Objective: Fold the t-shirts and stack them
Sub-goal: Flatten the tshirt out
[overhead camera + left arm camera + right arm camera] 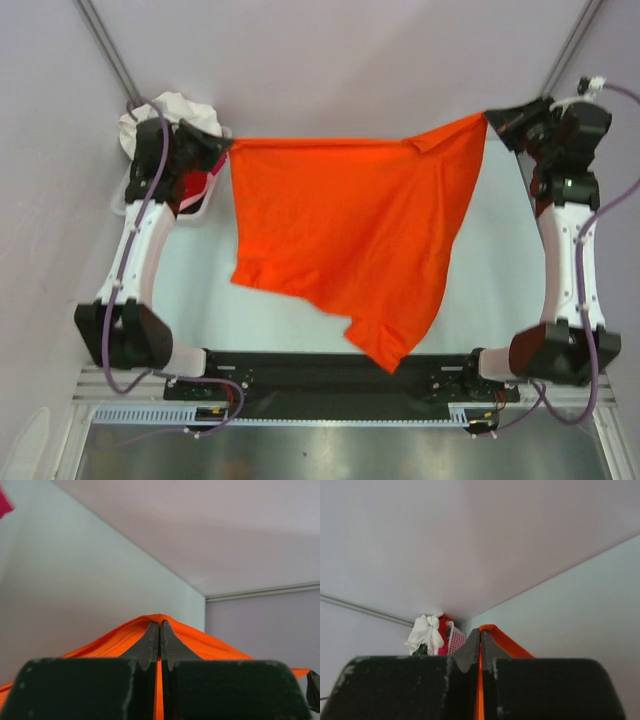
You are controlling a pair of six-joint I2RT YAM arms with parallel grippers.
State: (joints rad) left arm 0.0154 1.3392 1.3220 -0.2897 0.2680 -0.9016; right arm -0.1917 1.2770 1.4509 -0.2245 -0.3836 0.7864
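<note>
Orange t-shirt [350, 250] is hanging stretched between my two pincers, above the middle of the table [490, 270]. My left pincer [159, 626] is clamping fully down on one top corner, at ten o'clock in the overhead view, with cloth bulging over the tips. My right pincer [480, 631] is squeezing the opposite corner at two o'clock, jaws just as tight, a thin orange edge running between them.

Outward from there, the top edge is pulling into a taut line while the body is drooping toward six o'clock, its lower tip dangling near the table's near edge. I am judging this cloth light, limp and a little slippery. It is sagging wherever nothing grips it, so corners and hems are the places to hold.

Behind my left arm, at ten o'clock, a basket [195, 205] is holding a white shirt [165, 108] and something red or pink, mostly blocked by the arm. Whether my corners are shoulders or hem, and whether the cloth is touching the table, I am not making out.
</note>
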